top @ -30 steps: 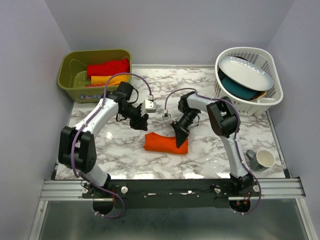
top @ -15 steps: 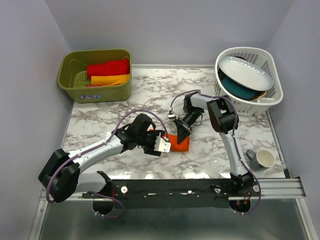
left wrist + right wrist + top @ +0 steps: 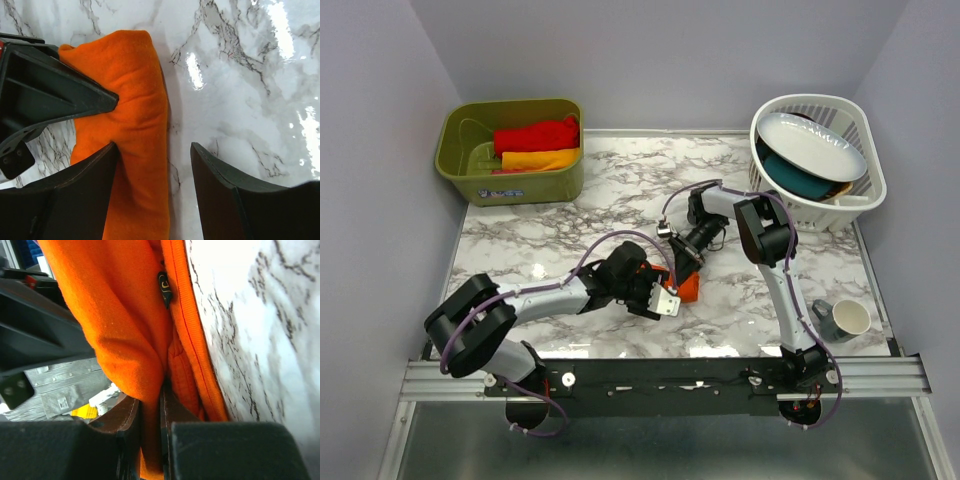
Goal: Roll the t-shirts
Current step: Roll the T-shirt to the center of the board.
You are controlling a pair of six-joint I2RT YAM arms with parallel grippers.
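Observation:
The orange t-shirt [image 3: 686, 289] lies bunched in a roll at mid-table, mostly covered by my left arm. My left gripper [image 3: 666, 297] is open and low over it. In the left wrist view one finger [image 3: 70, 195] presses on the orange cloth [image 3: 127, 115] and the other [image 3: 225, 195] stands over bare marble, so the jaws straddle the roll's edge. My right gripper [image 3: 682, 263] is shut on a fold of the orange t-shirt [image 3: 125, 315], the cloth pinched between its fingertips [image 3: 151, 402]. A red t-shirt [image 3: 535, 133] and a yellow-orange t-shirt [image 3: 540, 158] lie in the olive bin [image 3: 510, 186].
A white basket [image 3: 865, 190] at the back right holds a white dish and a teal dish. A grey mug [image 3: 846, 320] stands at the front right. Purple walls close in both sides of the marble table [image 3: 570, 200].
My left arm swung from the back near the bin down to the orange t-shirt's front, and its jaws opened wider. The right gripper kept its hold and shifted slightly back.

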